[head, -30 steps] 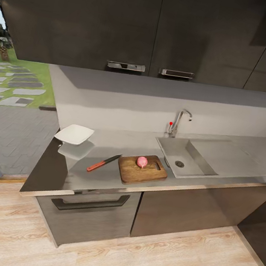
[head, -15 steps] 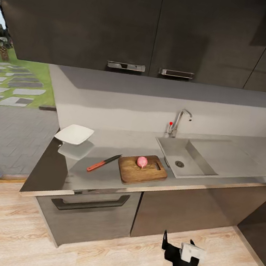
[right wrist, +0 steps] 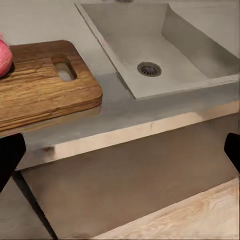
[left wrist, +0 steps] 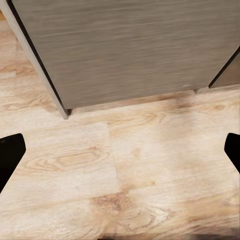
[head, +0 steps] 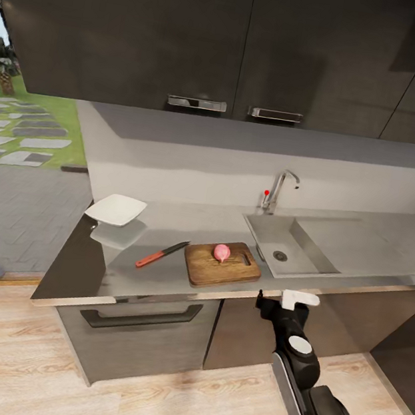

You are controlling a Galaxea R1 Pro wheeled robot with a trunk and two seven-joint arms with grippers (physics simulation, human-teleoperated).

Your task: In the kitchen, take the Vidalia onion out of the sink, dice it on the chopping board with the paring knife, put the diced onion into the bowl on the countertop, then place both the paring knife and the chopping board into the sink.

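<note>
The pinkish Vidalia onion (head: 221, 252) lies on the brown chopping board (head: 214, 271), left of the sink (head: 269, 234) on the grey countertop (head: 185, 221). A red-handled paring knife (head: 161, 254) rests left of the board, and the white bowl (head: 116, 209) stands at the counter's left end. My right gripper (head: 280, 299) hovers open just below the counter's front edge, between board and sink. In the right wrist view, the open right gripper (right wrist: 120, 150) faces the board (right wrist: 40, 85), the onion (right wrist: 4, 57) and the sink (right wrist: 125, 30). The left gripper (left wrist: 120, 150) is open over the floor.
An angular chrome tap (head: 279, 189) with a red dot stands behind the sink, and a flat drainboard (head: 357, 243) lies to its right. Dark wall cabinets (head: 235, 43) hang above the counter. Grey cabinet fronts (left wrist: 125, 50) and wooden floor (head: 135, 398) lie below.
My right arm has risen from the bottom of the head view up to the counter's front edge. The onion, board, knife and bowl have not moved.
</note>
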